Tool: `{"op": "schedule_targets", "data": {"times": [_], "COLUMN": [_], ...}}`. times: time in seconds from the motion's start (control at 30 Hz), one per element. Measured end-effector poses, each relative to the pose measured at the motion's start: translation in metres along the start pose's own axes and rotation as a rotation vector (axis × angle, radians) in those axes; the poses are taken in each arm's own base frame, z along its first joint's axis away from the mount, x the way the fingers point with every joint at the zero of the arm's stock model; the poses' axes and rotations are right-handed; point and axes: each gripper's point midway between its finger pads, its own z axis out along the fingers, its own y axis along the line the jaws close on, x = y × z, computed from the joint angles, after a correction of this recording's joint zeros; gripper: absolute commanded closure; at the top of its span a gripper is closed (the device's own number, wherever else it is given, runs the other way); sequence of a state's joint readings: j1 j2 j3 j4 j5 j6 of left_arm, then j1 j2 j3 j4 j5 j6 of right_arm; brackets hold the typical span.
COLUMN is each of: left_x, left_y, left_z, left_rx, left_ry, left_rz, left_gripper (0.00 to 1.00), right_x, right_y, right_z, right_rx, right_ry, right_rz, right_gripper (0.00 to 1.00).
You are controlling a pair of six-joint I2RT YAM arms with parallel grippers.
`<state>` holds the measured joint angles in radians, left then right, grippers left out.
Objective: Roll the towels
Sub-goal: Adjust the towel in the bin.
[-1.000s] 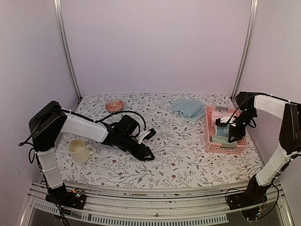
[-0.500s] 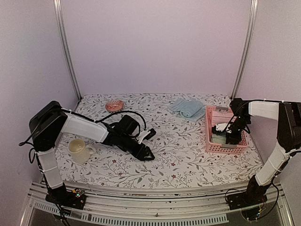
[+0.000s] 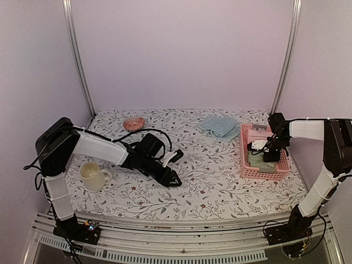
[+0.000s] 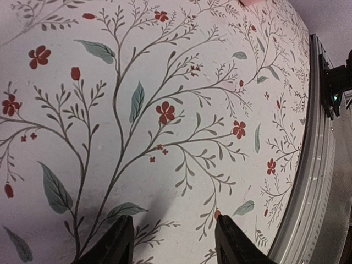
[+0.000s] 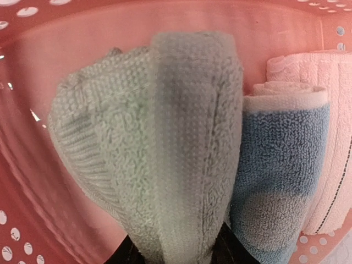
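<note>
Only the light blue towel is out past the arms. Nearest me, the left arm's black fingers stand apart just over the flowery worktop, and a cream mug sits beside that arm. Further back on the right, the pale sage-green terry towel sits in the pink plastic basket with holes, with the right arm's fingers squeezing its two sides. Farthest back, the light blue ribbed terry towel lies folded on the worktop.

Top view: soft, even overhead light, lilac-pink cast on walls, no glare. Faint diffuse shadow under left arm on table. Posts lean outward w/ wide-angle lens.
Left wrist: pattern sharp, grey shadow by fingers, rail bowed.
Right wrist: v. close, green towel slightly soft, basket blurred, pink tint.
</note>
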<state>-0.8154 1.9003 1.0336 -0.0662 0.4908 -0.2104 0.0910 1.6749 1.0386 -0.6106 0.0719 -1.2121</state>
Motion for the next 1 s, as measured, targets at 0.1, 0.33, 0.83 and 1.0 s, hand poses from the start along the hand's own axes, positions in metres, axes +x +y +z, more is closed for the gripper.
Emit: {"op": "schedule_targets", "data": {"times": [0.1, 0.33, 0.83, 1.0], "left_x": [0.000, 0.002, 0.006, 0.006], "left_y": [0.000, 0.001, 0.001, 0.001], "left_z": [0.000, 0.000, -0.001, -0.001], "left_rx": [0.000, -0.002, -0.004, -0.007], "left_ry": [0.000, 0.003, 0.007, 0.007], "left_rz": [0.000, -0.002, -0.005, -0.005], "left_gripper": [0.48, 0.48, 0.48, 0.48], "right_x": [0.001, 0.005, 0.007, 0.010], "right_y": [-0.008, -0.028, -0.034, -0.031], "right_z": [0.002, 0.008, 0.001, -0.020], "right_rx": [0.038, 0.114, 0.135, 0.131], "right_ry": [0.010, 0.018, 0.015, 0.012], "right_rz": [0.006, 0.047, 0.087, 0.103], "right_gripper": [0.62, 0.60, 0.39, 0.37]}}
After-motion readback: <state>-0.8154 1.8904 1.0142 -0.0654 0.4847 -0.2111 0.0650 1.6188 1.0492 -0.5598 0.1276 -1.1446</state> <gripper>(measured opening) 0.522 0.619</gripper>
